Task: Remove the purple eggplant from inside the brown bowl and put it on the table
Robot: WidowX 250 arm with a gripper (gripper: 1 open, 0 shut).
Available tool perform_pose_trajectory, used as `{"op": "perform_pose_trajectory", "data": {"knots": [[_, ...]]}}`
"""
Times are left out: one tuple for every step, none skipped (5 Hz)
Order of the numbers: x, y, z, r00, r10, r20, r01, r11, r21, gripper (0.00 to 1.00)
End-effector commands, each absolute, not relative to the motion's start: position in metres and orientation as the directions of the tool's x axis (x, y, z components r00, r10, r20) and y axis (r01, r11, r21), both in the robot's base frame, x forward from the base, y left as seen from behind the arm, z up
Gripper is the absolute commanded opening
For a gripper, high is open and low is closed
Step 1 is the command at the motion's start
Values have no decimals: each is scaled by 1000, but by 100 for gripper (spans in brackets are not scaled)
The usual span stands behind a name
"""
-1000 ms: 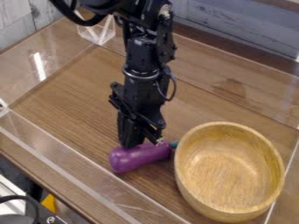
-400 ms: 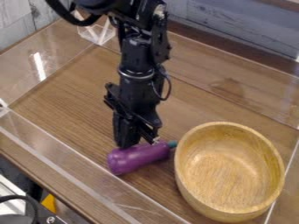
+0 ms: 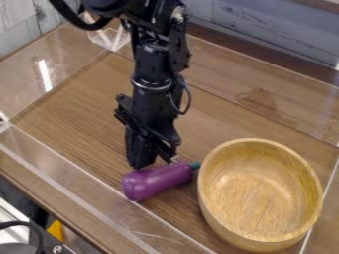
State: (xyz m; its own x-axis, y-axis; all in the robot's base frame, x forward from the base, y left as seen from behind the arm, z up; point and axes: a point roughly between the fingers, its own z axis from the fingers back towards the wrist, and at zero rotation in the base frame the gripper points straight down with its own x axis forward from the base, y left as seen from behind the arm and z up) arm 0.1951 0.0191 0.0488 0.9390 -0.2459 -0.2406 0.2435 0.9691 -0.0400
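The purple eggplant (image 3: 158, 180) lies on its side on the table (image 3: 79, 119), just left of the brown bowl (image 3: 260, 190) and outside it. Its teal stem tip points toward the bowl's rim. My gripper (image 3: 147, 159) points steeply down right over the eggplant's upper back edge, with its black fingers together. I cannot tell whether the fingertips touch the eggplant. Nothing lies in the bowl.
Clear acrylic walls (image 3: 54, 60) border the tabletop on all sides, with the near wall (image 3: 106, 213) close in front of the eggplant. Bare wood grain stretches to the left and behind the arm (image 3: 157, 60).
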Motion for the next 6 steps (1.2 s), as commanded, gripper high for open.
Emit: {"op": "perform_pose_trajectory", "data": {"knots": [[200,24,55,952,-223,-209,223,975,-22,0],[201,25,55,954,-212,-210,213,977,-18,0],[202,26,54,956,-203,-211,205,979,-13,0],[204,27,54,958,-194,-211,196,981,-9,0],[205,28,53,960,-184,-212,188,982,-4,0],[207,29,52,961,-175,-213,179,984,0,0]]}}
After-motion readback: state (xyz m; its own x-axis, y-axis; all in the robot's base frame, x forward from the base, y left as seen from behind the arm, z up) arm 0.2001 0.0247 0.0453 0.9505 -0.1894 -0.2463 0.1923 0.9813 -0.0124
